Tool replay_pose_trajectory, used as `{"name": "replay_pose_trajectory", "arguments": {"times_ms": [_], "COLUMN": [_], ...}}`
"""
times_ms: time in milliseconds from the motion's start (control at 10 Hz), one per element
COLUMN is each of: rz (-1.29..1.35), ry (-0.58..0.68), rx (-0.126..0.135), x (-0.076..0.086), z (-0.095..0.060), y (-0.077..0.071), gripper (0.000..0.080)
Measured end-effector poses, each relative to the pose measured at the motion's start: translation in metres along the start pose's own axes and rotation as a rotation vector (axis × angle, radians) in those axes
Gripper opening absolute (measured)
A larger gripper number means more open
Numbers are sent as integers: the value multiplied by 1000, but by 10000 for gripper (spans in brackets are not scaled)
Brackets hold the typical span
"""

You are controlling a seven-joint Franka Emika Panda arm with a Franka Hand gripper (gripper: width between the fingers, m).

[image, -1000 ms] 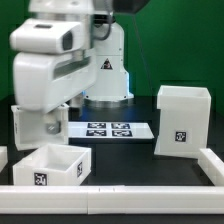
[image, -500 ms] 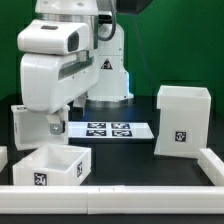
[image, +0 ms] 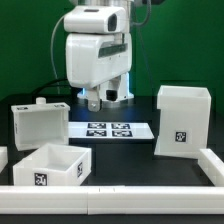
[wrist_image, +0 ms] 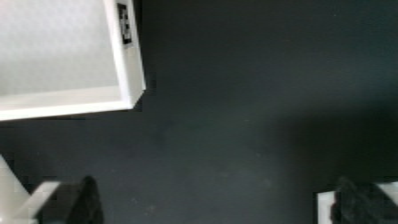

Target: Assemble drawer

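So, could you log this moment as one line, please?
gripper: open, empty, clear of parts | casing: upright, apart | knobbed tray: on table | front tray: on table

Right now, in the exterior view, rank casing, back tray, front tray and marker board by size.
1. casing
2. front tray and back tray: alike, front one nearer, so unsure
3. marker board, smallest

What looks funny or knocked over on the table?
Only the back tray really stands out. The big casing stands upright, the back tray stands on end and the front tray sits level, apart from it, and the marker board lies flat. The claw is open and holds nothing. No spills or breaks show.
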State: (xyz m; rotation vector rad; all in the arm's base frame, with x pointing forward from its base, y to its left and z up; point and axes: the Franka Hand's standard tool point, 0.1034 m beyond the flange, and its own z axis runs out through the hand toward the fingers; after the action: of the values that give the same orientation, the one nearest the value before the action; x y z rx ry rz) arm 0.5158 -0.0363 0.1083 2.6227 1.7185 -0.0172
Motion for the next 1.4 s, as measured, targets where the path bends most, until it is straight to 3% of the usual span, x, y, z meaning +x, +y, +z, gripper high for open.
{"name": "replay_pose_trajectory", "arguments": {"times_ms": [100, 300, 500, 900, 1100, 1400], "rz": [2, -21, -76, -53, -40, -22], "ry": [0, 13, 27, 27, 47, 61], "rx": [-2, -24, -49, -46, -63, -43], "x": [2, 24, 40, 40, 77, 102], "z": [-1, -19, -24, -23, -29, -11], "y": [-2, -17, -56, -53, -67, -79], "gripper": [649, 649, 649, 649, 649, 649]}}
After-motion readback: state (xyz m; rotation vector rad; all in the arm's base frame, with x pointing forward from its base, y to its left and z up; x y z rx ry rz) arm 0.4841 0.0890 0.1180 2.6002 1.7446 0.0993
